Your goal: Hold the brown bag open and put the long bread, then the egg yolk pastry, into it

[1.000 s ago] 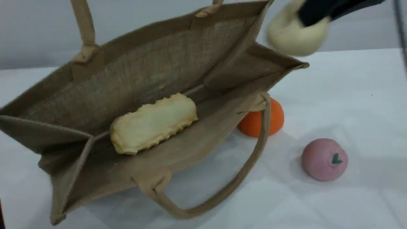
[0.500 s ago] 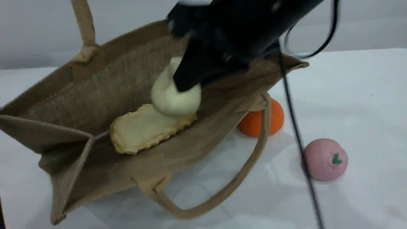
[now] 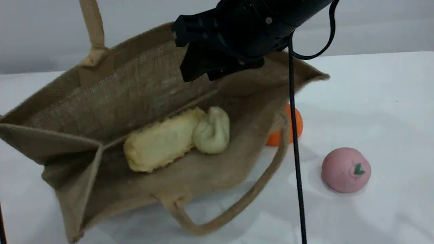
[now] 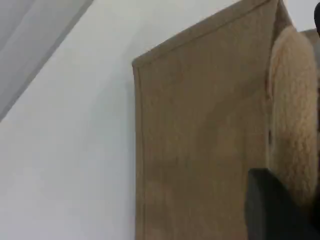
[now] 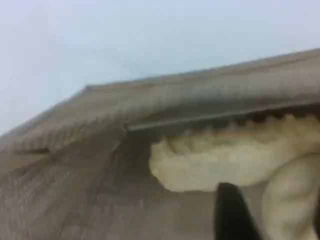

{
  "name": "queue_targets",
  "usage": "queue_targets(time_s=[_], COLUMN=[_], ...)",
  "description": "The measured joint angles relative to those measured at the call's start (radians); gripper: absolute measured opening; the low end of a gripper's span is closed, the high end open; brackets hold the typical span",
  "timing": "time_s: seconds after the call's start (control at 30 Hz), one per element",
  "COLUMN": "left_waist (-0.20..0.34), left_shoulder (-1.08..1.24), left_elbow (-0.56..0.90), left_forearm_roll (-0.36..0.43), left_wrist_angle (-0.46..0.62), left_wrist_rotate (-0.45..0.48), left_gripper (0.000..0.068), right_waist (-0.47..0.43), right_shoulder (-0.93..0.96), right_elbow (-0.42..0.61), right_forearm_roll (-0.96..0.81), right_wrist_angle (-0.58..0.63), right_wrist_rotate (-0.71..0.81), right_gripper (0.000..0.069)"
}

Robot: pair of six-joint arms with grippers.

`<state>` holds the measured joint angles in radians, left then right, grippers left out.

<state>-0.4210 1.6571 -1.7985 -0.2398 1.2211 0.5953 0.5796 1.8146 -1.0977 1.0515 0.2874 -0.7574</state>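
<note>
Brown bag (image 3: 101,101) handle (image 3: 91,27) cut off above.

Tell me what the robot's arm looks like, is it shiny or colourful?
Not colourful. The right arm is black, chunky and blocky, with a small silver screw head, and a thin black cable hangs down from it. Its end effector is black too. In the wrist views only dark fingertips show.

**Pastry dropped into the bag**

A second ago I carried the egg yolk pastry (image 3: 212,130) high beside the brown bag (image 3: 112,88). Now my right gripper (image 3: 203,69) has let go above the opening; the pastry lies inside, touching the long bread (image 3: 159,144), which shifted slightly.
</note>
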Motion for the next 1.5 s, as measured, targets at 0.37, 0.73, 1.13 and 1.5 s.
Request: queue_targets(time_s=[0.37, 0.73, 1.13, 1.5], left_waist=[0.000, 0.000, 0.000, 0.000], left_shoulder=[0.000, 0.070, 0.238, 0.334], left_elbow=[0.000, 0.002, 0.003, 0.002], left_forearm_roll=[-0.036, -0.170, -0.237, -0.307], left_wrist_angle=[0.000, -0.001, -0.105, -0.080], left_wrist_rotate=[-0.003, -0.006, -0.122, -0.178], left_gripper=[0.0084, 0.0084, 0.0123, 0.0416], right_waist=[-0.096, -0.359, -0.451, -0.451], right_shoulder=[-0.149, -0.460, -0.662, -0.716], right_elbow=[0.001, 0.001, 0.001, 0.002], right_forearm_roll=[-0.075, -0.143, -0.475, -0.832], right_wrist_angle=[0.202, 0.470, 0.716, 0.936], right_wrist_rotate=[-0.007, 0.037, 0.302, 0.609], right_gripper=[0.0473, 0.0475, 0.0475, 0.0475])
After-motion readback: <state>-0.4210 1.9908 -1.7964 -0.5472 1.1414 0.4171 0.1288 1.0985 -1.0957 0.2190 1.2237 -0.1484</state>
